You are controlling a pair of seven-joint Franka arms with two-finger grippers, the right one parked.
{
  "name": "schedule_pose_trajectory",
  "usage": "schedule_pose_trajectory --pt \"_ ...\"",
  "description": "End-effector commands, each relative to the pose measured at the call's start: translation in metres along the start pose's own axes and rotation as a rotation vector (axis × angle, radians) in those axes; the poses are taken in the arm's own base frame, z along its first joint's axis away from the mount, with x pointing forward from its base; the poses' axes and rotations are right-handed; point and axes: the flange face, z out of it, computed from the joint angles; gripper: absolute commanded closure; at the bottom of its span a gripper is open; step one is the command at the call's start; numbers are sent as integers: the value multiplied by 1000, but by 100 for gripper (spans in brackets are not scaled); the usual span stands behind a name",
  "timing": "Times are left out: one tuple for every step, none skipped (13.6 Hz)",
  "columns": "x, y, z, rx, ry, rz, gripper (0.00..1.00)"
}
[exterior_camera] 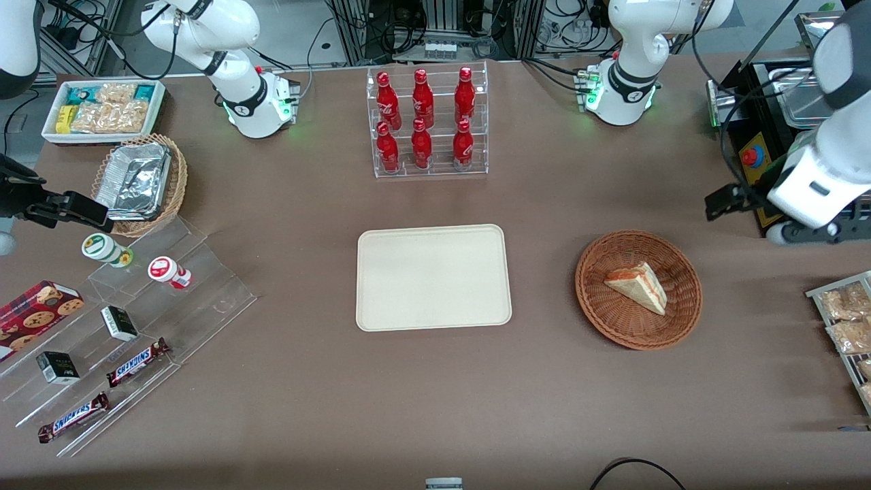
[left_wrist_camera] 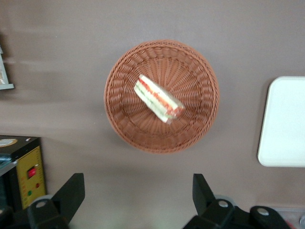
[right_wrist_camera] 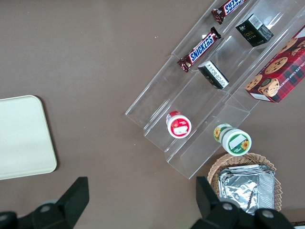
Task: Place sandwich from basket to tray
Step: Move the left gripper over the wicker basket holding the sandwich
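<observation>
My pincer (left_wrist_camera: 135,196) hangs high above the brown table (exterior_camera: 435,408) at my end of it, pointing straight down with its two fingers (left_wrist_camera: 71,192) spread wide and holding nothing. Below it, a little nearer to the front camera, the sandwich (exterior_camera: 637,286) lies on its side in the basket (exterior_camera: 616,327), and the tray (exterior_camera: 433,278) lies flat beside the basket, toward the middle of the table and apart from it. Farther from the front camera than the tray stands a clear rack of red bottles (exterior_camera: 425,119), near the table's edge.
</observation>
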Motion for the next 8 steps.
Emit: schedule_pose_trajectory --pt "1 32 31 9 29 -95 0" --pt "4 36 45 6 36 -122 0" --pt "4 42 57 3 48 -140 0" --pt "3 43 71 -2 55 -175 0" --pt "3 43 86 -10 73 -230 0" --pt "3 44 103 -22 92 -313 0" --pt "1 44 117 -30 104 -369 0" --pt "-1 45 128 -47 119 -406 0"
